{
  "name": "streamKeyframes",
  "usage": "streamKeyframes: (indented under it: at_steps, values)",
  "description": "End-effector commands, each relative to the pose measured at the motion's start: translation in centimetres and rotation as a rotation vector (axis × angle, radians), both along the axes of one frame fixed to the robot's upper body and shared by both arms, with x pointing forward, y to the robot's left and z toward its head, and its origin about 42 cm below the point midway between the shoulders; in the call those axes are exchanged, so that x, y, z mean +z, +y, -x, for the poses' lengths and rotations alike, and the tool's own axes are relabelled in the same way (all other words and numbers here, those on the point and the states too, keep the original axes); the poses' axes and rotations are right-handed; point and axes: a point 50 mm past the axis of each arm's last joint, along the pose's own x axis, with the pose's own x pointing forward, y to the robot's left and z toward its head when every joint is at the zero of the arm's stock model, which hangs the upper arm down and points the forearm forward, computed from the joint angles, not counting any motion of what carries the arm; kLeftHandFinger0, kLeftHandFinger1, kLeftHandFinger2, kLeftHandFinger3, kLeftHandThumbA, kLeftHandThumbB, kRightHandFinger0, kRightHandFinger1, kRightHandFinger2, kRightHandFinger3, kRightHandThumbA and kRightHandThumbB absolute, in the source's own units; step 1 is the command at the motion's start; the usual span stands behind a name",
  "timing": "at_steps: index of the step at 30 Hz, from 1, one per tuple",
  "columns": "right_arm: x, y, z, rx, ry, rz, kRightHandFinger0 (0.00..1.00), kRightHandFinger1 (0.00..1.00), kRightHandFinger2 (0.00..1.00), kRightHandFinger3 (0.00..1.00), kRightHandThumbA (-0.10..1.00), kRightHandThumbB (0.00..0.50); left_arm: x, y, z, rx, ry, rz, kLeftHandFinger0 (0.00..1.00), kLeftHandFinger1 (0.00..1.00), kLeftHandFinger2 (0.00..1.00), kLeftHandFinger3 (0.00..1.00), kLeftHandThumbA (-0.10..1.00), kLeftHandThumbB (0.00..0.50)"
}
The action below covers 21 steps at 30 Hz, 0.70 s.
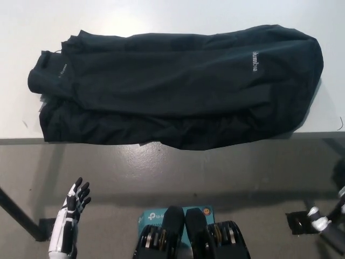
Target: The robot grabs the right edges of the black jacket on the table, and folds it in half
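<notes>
The black jacket (178,86) lies spread across the white table (161,16), a sleeve cuff at picture left and a small white logo near its right end. Its near side runs along the table's front edge, slightly over it. My white left hand (73,213) hangs low at the lower left, below the table edge and well clear of the jacket, fingers apart and holding nothing. Only a small part of my black right arm (330,220) shows at the bottom right corner, away from the jacket; its hand is too cut off to read.
The table's front edge (32,140) crosses the picture above the grey floor (161,167). A dark table leg (19,216) slants at the lower left. A teal box (153,217) sits on the floor at bottom middle.
</notes>
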Motion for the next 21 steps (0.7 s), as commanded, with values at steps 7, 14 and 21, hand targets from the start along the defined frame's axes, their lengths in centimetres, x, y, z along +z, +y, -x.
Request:
streamKeyframes:
  at_steps: [7,14,21]
  values:
    - [14.0,-4.5,-8.8,0.193,-0.046,-0.258,1.00,1.00,1.00,1.00,1.00,0.248,1.1,0.6,0.0,0.014,-0.078,-0.021,1.00,1.00,1.00,1.00,1.00,0.469]
    - [16.0,-6.9,-15.7,0.253,0.028,-0.352,1.00,1.00,1.00,1.00,1.00,0.250,1.1,0.6,0.0,0.018,-0.083,-0.031,1.00,1.00,1.00,1.00,1.00,0.463]
    - [14.7,-8.0,-20.4,0.216,0.122,-0.418,1.00,1.00,1.00,1.00,1.00,0.250,1.1,0.7,-0.1,0.025,-0.082,-0.034,1.00,1.00,1.00,1.00,1.00,0.468]
